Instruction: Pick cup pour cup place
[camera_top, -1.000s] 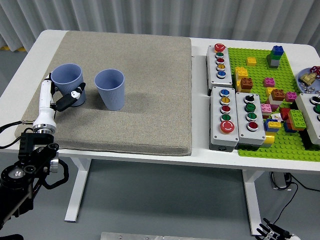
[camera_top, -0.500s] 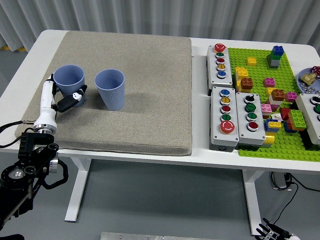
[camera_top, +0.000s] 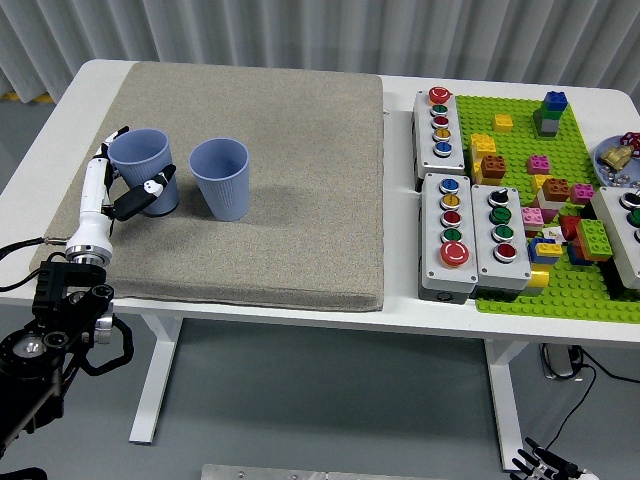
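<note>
Two blue-grey paper cups stand upright on a grey mat (camera_top: 280, 180). The left cup (camera_top: 146, 152) is held by my left hand (camera_top: 132, 168): its white fingers (camera_top: 108, 140) curl round the cup's far left side and the dark thumb presses on the near side. Whether the cup's base touches the mat I cannot tell. The right cup (camera_top: 221, 175) stands free a little to the right, apart from the hand. A small part of my right hand (camera_top: 545, 466) shows at the bottom edge, below the table.
Right of the mat lie button boxes (camera_top: 452, 235) with coloured buttons. Beyond them a green baseplate (camera_top: 520, 130) carries several loose bricks. A small dish (camera_top: 620, 160) sits at the far right. The white table's edge (camera_top: 60, 130) runs close to my left hand.
My left hand has opened a little round the left cup and shifted slightly up. The right cup has not moved.
</note>
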